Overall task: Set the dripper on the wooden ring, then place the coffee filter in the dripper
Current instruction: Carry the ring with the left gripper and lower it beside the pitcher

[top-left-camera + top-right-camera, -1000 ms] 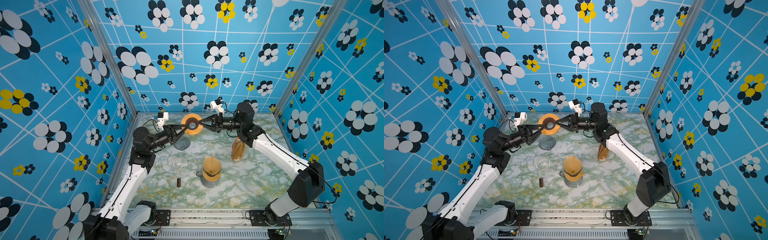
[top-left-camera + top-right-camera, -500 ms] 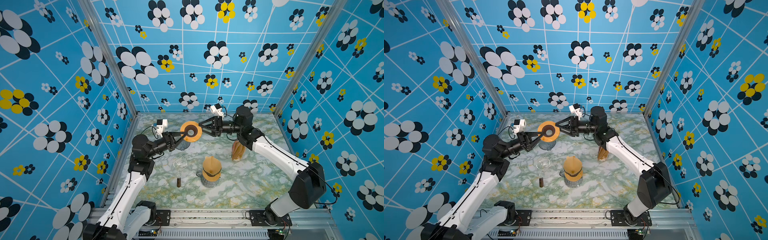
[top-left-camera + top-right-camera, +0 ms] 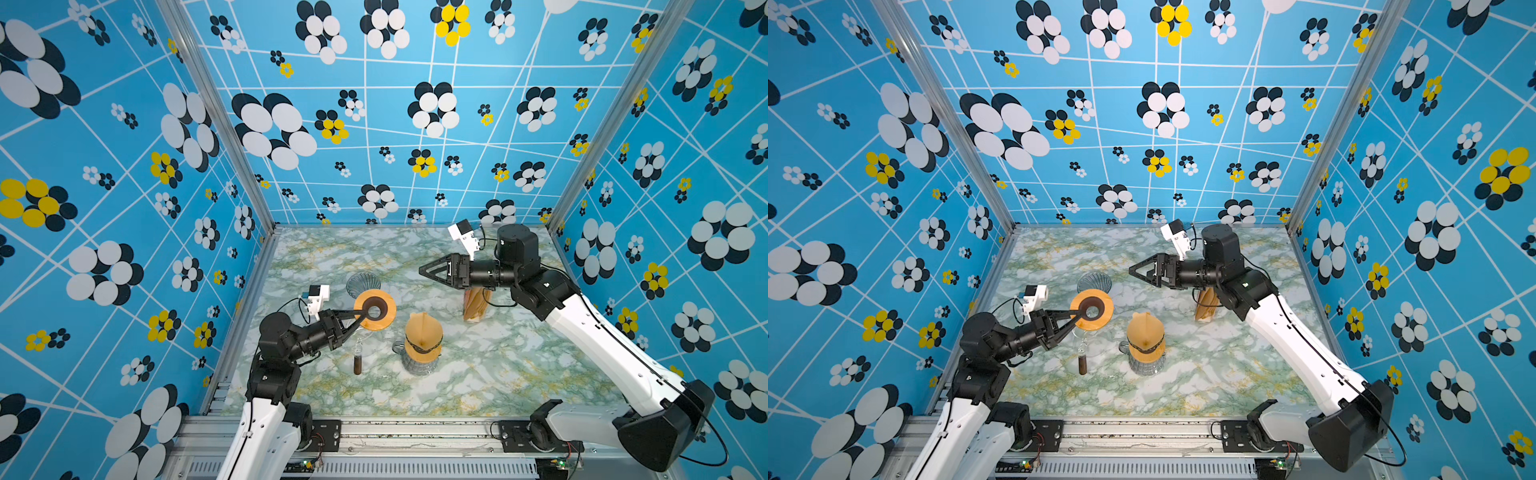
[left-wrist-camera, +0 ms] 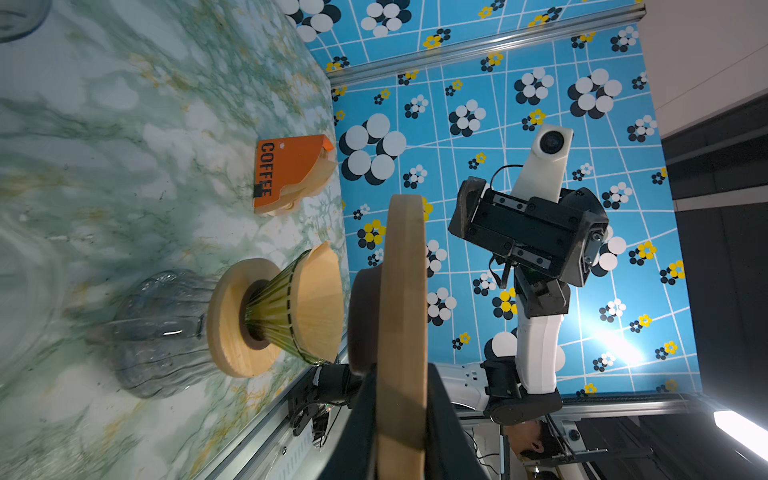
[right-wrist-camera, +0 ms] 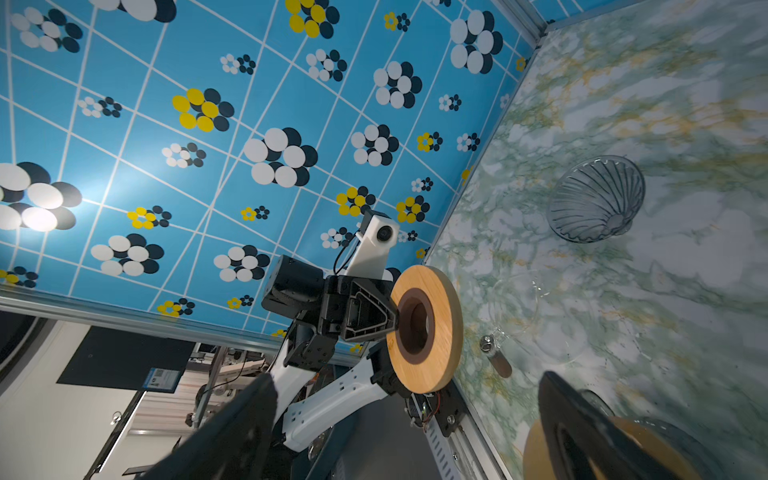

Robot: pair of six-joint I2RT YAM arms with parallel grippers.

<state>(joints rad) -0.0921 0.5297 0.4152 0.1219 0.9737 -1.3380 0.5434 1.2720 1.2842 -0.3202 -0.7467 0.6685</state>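
My left gripper (image 3: 360, 314) is shut on the rim of a wooden ring (image 3: 376, 311) with a dark brown inner collar, held on edge above the table; the left wrist view shows the ring (image 4: 401, 291) edge-on between the jaws. A clear ribbed glass dripper (image 3: 363, 284) lies on its side just behind it. A brown paper coffee filter (image 3: 423, 330) sits in a second ribbed dripper on a glass carafe (image 3: 417, 365). My right gripper (image 3: 422, 271) hangs open and empty, to the right of the ring; its fingers (image 5: 232, 428) frame the ring (image 5: 428, 328).
An orange holder marked COFFEE (image 4: 291, 170) with a stack of filters stands under my right arm (image 3: 473, 305). A glass scoop with a brown handle (image 3: 357, 363) lies in front of the ring. Patterned walls close in the left, back and right sides.
My right gripper let go of the wooden ring, opened wide and drew back to the right. My left gripper carried the ring toward the front and lower.
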